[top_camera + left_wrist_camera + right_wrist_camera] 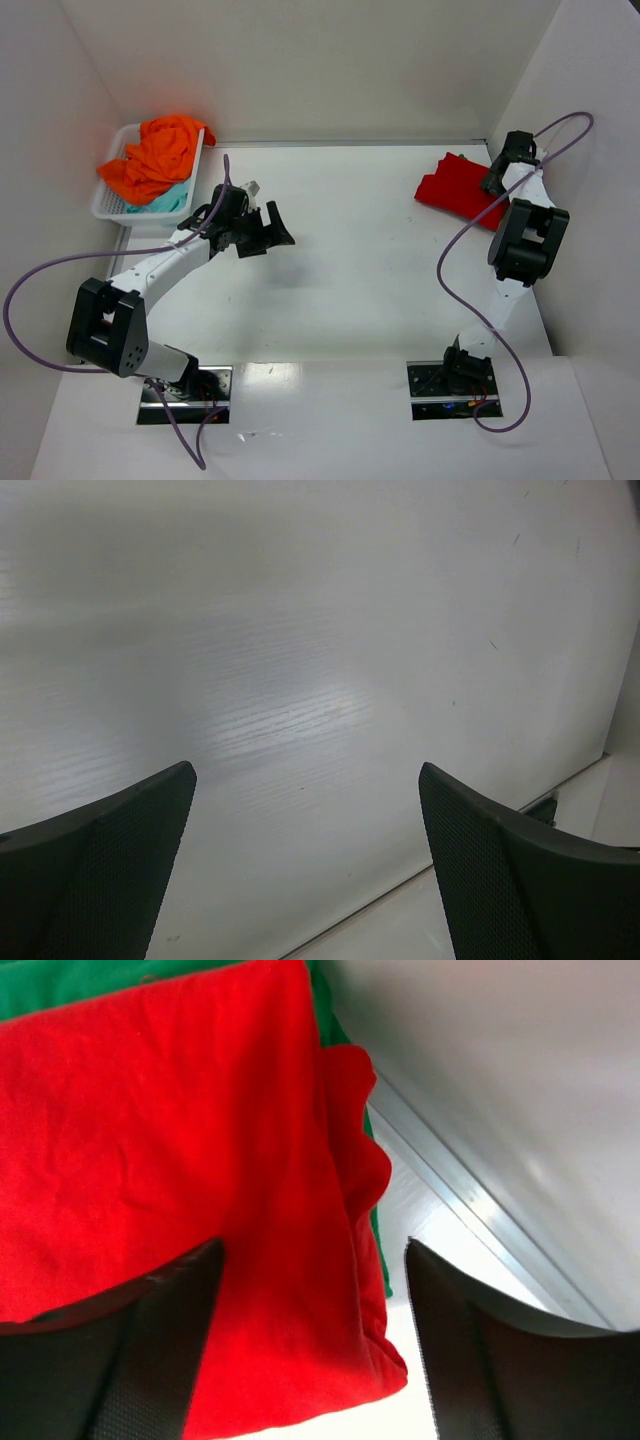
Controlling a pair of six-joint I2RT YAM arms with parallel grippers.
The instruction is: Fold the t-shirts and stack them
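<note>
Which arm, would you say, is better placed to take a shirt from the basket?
Left: the open left gripper is near the basket with the orange t-shirt; the right gripper is over the distant red t-shirt.

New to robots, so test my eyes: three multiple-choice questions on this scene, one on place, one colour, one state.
1. Where is the orange shirt? A. in the white basket B. on the floor C. on the wall
2. What colour shows beneath the folded red shirt? A. blue B. green C. yellow
3. The left gripper is: A. shut on cloth B. shut, empty C. open, empty
Answers: 1 A, it lies heaped in the basket; 2 B, a green shirt peeks out; 3 C, jaws apart over the table.
</note>
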